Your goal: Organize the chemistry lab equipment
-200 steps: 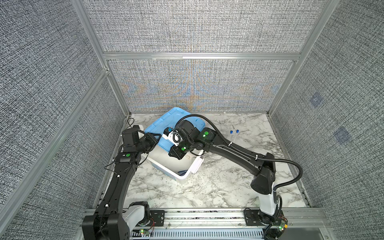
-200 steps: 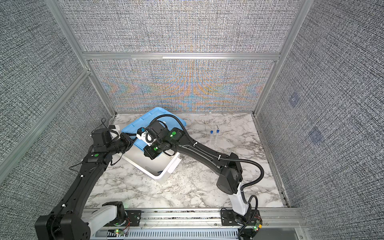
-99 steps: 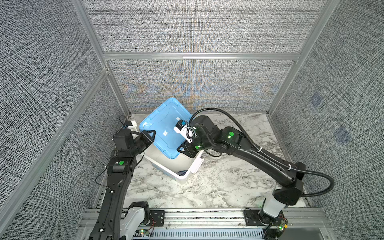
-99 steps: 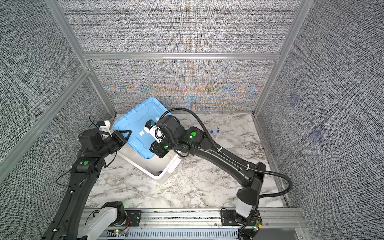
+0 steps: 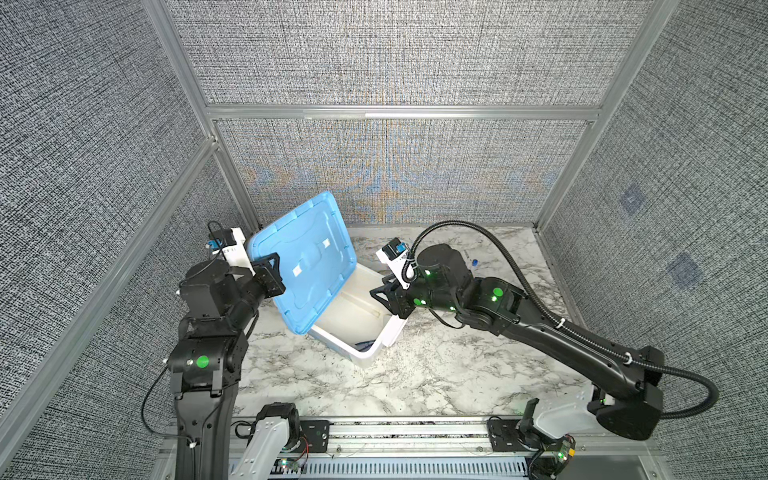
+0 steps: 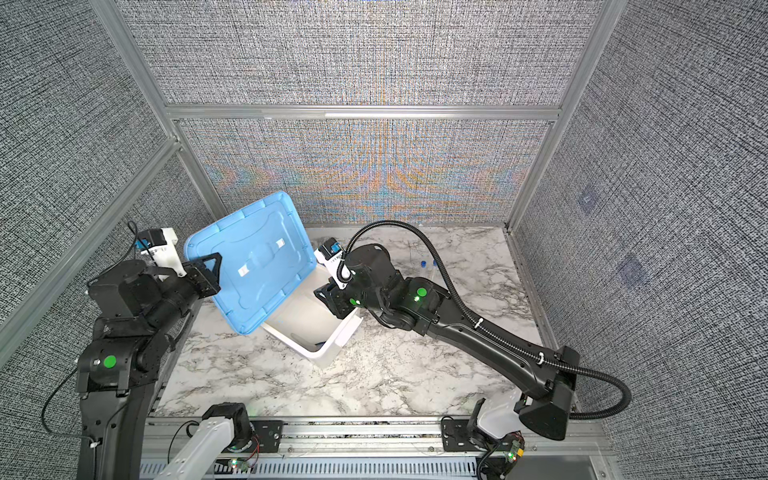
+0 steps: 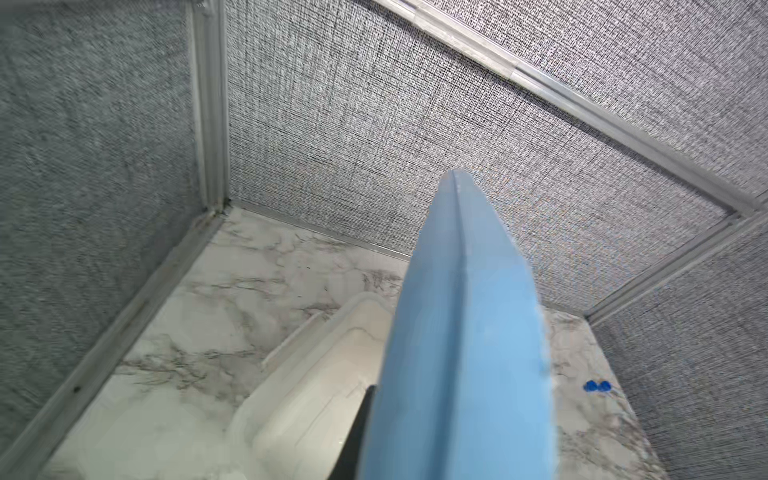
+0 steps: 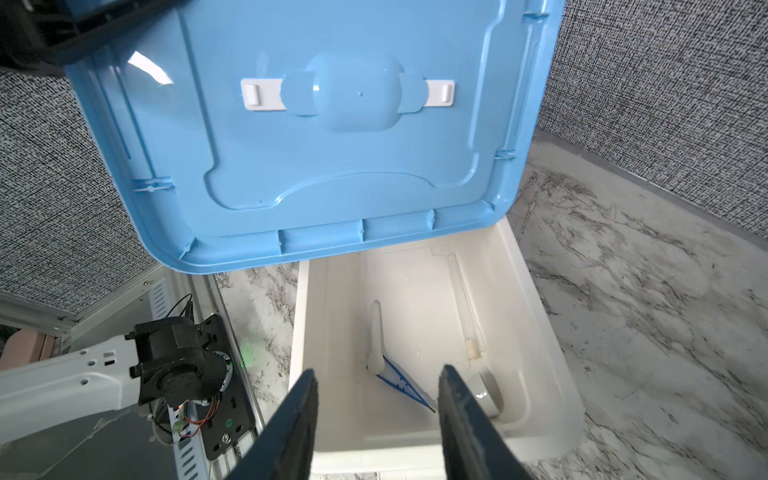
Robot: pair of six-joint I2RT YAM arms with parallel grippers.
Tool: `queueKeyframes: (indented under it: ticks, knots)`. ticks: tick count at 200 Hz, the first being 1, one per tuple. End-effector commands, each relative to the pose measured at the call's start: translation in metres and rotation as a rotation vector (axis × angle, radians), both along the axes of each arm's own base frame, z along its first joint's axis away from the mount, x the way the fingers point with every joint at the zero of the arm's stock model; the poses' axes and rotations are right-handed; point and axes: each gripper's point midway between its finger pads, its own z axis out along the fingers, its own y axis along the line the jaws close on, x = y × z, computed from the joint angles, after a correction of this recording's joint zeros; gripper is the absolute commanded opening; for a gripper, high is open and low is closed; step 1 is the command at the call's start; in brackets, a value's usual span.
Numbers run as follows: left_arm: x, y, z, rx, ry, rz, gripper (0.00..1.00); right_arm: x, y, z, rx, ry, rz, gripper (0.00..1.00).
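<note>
Gripping the blue lid (image 5: 305, 257) by its edge, left claw (image 5: 272, 272) clenched, tilted above the white tub (image 5: 365, 358); right claw (image 8: 378, 372) spread, empty, over tweezers (image 8: 405, 386) inside

Tilted flat blue plastic lid (image 5: 305, 257) overhangs the left part of the white rectangular plastic tub (image 5: 365, 359); its right part is open from above, under the right tool (image 5: 382, 297); the marble counter (image 5: 436, 374) in front lies free

Both top views look down from the front; wrist cameras (both close) share the blue lid (image 8: 374, 166).
</note>
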Motion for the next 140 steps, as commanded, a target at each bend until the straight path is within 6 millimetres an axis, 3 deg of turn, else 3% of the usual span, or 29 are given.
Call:
queueKeyframes:
  ticks: [1,63,101,140]
  knots:
    - [-0.013,0.015,0.0,0.118,0.003,0.059,0.1,0.005,0.01,0.01,0.053,-0.022,0.004,0.46]
    - [-0.027,0.036,0.022,0.227,-0.034,0.159,0.05,0.007,0.023,-0.008,0.053,0.047,0.006,0.46]
    - [-0.032,0.033,0.045,0.303,-0.093,0.128,0.01,0.008,0.028,-0.015,0.069,0.064,0.008,0.46]
    - [-0.025,0.028,0.043,0.382,-0.049,0.067,0.0,0.009,0.036,-0.019,0.096,0.091,0.02,0.46]
